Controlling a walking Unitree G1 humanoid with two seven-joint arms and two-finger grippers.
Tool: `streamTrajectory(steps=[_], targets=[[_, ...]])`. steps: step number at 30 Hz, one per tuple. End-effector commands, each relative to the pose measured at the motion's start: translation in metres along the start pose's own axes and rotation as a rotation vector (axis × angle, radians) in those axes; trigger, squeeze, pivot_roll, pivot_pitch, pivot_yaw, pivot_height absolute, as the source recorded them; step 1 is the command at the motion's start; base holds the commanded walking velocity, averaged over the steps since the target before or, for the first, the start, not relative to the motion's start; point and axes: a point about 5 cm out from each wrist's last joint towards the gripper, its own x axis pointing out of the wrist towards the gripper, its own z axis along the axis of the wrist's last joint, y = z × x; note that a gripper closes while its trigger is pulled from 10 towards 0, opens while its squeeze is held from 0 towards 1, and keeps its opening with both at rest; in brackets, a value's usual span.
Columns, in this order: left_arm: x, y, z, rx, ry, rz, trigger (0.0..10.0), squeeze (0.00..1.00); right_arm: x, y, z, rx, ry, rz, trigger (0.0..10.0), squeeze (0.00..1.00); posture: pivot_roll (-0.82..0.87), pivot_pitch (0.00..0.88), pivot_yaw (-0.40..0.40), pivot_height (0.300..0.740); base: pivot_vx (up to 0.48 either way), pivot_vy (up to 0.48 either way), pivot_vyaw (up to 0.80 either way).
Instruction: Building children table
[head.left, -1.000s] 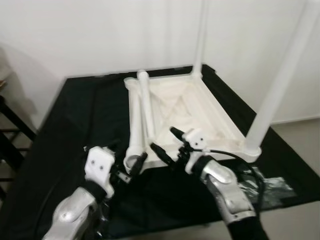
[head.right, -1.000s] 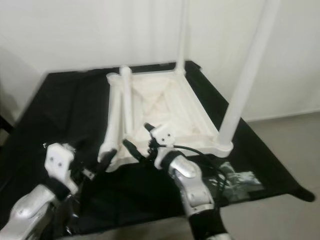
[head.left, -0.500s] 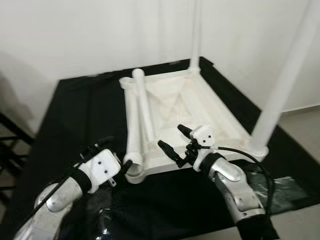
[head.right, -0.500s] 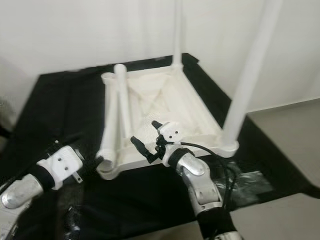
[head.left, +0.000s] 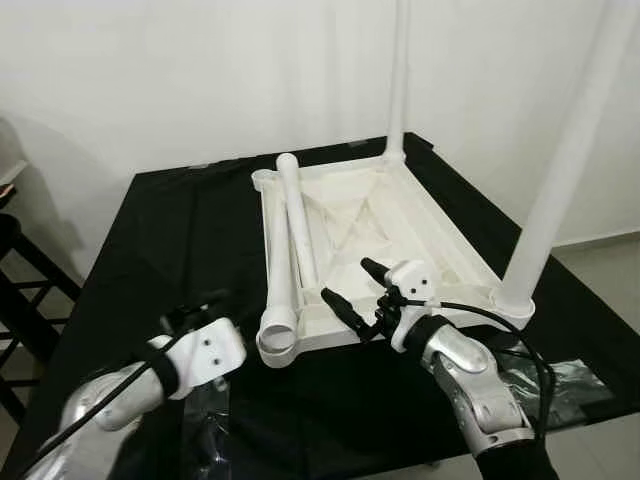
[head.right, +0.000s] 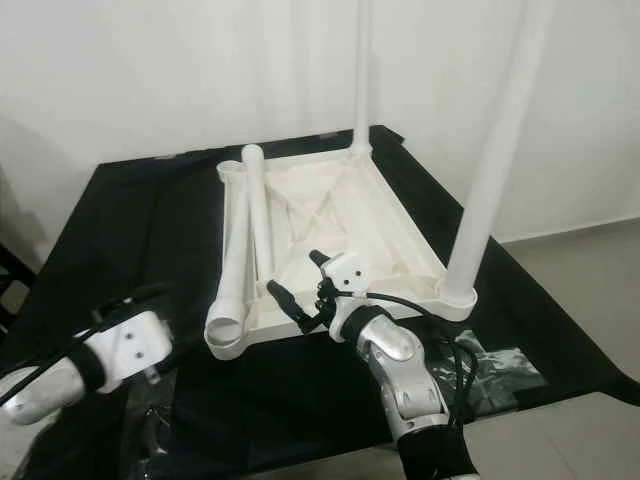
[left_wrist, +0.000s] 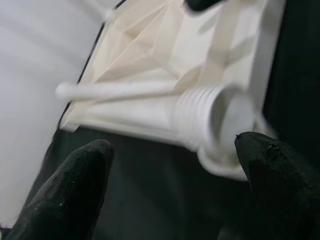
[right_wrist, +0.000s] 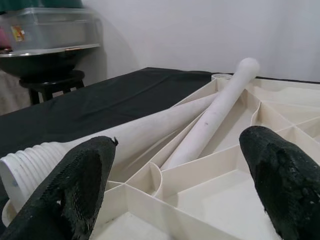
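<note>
Both claws apart: left claw (head.left: 200, 305), right claw (head.left: 358, 287); white ribbed tabletop (head.left: 440, 240) upturned, two legs (head.left: 545, 190) upright.

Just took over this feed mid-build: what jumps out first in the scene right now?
An upside-down white table top lies on a black cloth, with two white legs already standing up from its right-side corners. Two loose legs lie along its left side, the threaded end of one jutting over the near corner. The open left gripper and open right gripper hover at the near edge, holding nothing.
</note>
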Motion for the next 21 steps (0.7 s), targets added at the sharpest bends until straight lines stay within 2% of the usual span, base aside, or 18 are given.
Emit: streamTrajectory(steps=[1, 12, 21], targets=[[0.003, -0.001, 0.000, 0.007, 0.002, -0.017, 10.0, 0.00, 0.000, 0.003, -0.003, 0.015, 0.011, 0.009, 10.0, 0.00, -0.14, 0.031, 0.059, 0.740, 0.000, 0.000, 0.00], [0.017, -0.006, 0.006, 0.005, -0.028, -0.031, 10.0, 0.00, 0.000, 0.004, -0.004, 0.014, 0.016, 0.009, 10.0, 0.00, -0.14, 0.026, 0.062, 0.740, 0.000, 0.000, 0.00], [0.030, -0.006, -0.004, 0.046, 0.051, 0.020, 10.0, 0.00, 0.000, 0.004, -0.004, 0.015, 0.018, 0.009, 10.0, 0.00, -0.15, 0.028, 0.062, 0.740, 0.000, 0.000, 0.00]])
